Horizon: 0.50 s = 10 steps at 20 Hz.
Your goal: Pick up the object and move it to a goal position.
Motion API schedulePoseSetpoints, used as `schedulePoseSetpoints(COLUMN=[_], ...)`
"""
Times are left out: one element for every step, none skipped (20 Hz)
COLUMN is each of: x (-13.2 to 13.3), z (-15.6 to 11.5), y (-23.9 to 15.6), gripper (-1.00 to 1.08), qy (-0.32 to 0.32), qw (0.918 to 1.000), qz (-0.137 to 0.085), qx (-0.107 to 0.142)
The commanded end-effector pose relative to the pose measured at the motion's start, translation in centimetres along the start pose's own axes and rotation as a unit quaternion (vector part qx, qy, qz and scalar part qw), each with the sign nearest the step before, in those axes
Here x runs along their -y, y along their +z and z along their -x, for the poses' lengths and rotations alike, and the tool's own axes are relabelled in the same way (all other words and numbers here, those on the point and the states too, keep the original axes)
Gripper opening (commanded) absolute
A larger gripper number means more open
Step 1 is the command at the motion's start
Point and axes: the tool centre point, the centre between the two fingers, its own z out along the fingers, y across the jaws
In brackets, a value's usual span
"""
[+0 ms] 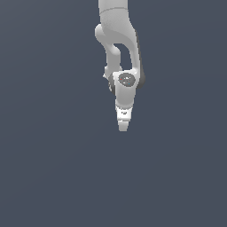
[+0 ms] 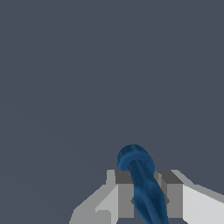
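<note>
- One arm in the exterior view, white, coming down from the top edge just right of centre; the end effector hangs at its lowest point, tapering to a narrow tip.
- Background in that view is a flat slate-grey field with no edge or seam showing; whether it is a counter cannot be told.
- A round dark fitting shows on the wrist housing above the end effector, facing the camera.
- From the exterior view the jaws sit edge-on and read as a single wedge, so the gap between them cannot be judged there, and the object does not show.
- Wrist view, going left to right: first the left-hand finger, light grey with a darker pad face; then the object; then the right-hand finger, same build, running into a white housing at the frame edge.
- The object is dark blue and elongated, a shaft with a wider rounded cap at the far end; the cap sticks out beyond the fingertips, and the shaft runs back between them at a slight slant.
- End effector state: jaws drawn in to a narrow gap, pads pressed against either side of the blue shaft, holding it.
- Beyond the object's cap, only the same even slate-grey field.
</note>
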Motion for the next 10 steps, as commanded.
schedulePoseSetpoints(x=[-0.4, -0.6, -0.8, -1.0, -1.3, -1.6, -1.9, -2.2, -2.5, -2.9], z=[0.5, 0.7, 0.9, 1.2, 1.5, 1.9, 2.2, 2.6, 3.0, 3.4], y=[-0.9, -1.4, -1.9, -2.4, -3.0, -3.7, -4.4, -5.2, -6.0, -6.8], gripper=[-1.00, -1.00, -1.00, -1.00, -1.00, -1.00, -1.00, -1.00, -1.00, -1.00], qy=[0.000, 0.000, 0.000, 0.000, 0.000, 0.000, 0.000, 0.000, 0.000, 0.000], qw=[1.0000, 1.0000, 1.0000, 1.0000, 1.0000, 1.0000, 1.0000, 1.0000, 1.0000, 1.0000], qz=[0.001, 0.001, 0.001, 0.001, 0.001, 0.001, 0.000, 0.000, 0.000, 0.000], qx=[0.000, 0.000, 0.000, 0.000, 0.000, 0.000, -0.001, -0.001, -0.001, -0.001])
